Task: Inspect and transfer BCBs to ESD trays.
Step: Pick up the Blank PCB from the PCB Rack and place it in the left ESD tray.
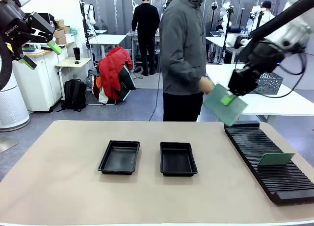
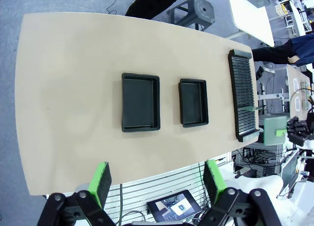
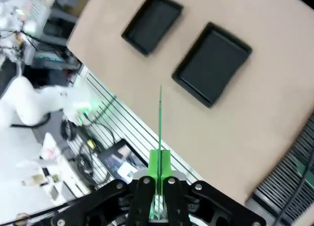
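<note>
— State of the right gripper (image 1: 228, 99)?
— Shut, green pads pinched on a BCB (image 1: 224, 106), held tilted, up in the air by the slotted rack (image 1: 267, 155).
— Anything more from the right wrist view?
— Turns that board edge-on: a thin green line rising from between the fingers, with both ESD trays (image 3: 212, 63) on the table below. From the front and left wrist views comes the broad green face.
— And the left gripper (image 1: 41, 55)?
— Spread wide, nothing between the pads, raised high at the left. Looks down from its wrist view over the whole table (image 2: 68, 88): trays side by side and apart, rack along one end.
— Other boards?
— A second BCB (image 1: 276, 159) standing in a rack slot, toward the near end.
— In the way?
— A person (image 1: 184, 49) at the far side, one hand (image 1: 206, 85) just beside the held board's upper corner; touching or not, cannot tell. Behind, a grey mesh basket (image 1: 270, 82) on a white table.
</note>
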`<state>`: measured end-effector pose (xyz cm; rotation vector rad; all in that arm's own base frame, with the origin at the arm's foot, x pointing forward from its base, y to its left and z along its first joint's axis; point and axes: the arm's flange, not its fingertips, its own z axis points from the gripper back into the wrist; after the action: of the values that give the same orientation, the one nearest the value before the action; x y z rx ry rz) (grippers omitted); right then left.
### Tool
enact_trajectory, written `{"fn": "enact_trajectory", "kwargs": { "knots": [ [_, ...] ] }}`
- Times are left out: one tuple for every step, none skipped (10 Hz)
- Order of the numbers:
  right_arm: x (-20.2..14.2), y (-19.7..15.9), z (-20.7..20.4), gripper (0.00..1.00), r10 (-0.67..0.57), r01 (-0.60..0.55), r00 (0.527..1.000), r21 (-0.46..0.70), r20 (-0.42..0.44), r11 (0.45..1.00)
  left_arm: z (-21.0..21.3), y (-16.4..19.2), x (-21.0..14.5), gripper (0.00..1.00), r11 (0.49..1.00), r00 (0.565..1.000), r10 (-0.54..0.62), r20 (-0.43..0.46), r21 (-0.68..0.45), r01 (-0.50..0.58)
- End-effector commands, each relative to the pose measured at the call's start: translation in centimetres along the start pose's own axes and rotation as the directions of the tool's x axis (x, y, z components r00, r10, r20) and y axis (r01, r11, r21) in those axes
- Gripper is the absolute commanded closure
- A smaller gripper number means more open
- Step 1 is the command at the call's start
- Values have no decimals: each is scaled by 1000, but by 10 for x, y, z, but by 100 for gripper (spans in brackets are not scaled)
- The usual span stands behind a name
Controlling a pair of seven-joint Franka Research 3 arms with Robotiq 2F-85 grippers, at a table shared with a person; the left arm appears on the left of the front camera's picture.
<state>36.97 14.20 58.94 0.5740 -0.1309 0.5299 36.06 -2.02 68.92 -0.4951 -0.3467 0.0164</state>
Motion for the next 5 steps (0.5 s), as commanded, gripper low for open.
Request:
{"fn": "enact_trajectory", "kwargs": {
  "knots": [
    [30, -1, -44, 98, -143, 139, 988, 77, 58, 987, -1, 1, 0, 0, 1000, 1000, 2, 0, -1, -2],
    [43, -1, -70, 98, -174, 165, 983, 128, 59, 978, -1, 1, 0, 0, 1000, 1000, 2, 0, -1, -2],
    [56, 4, -98, 98, -197, 188, 979, 165, 45, 968, -1, 1, 0, 0, 1000, 1000, 2, 0, -1, -2],
    [65, 10, -131, 98, -239, 223, 969, 201, 58, 954, -1, 1, 0, 0, 1000, 1000, 2, 0, -1, -2],
    [72, 16, -158, 98, -277, 253, 958, 235, 78, 939, -1, 1, 0, 0, 1000, 1000, 2, 0, -1, -2]
  ]
}}
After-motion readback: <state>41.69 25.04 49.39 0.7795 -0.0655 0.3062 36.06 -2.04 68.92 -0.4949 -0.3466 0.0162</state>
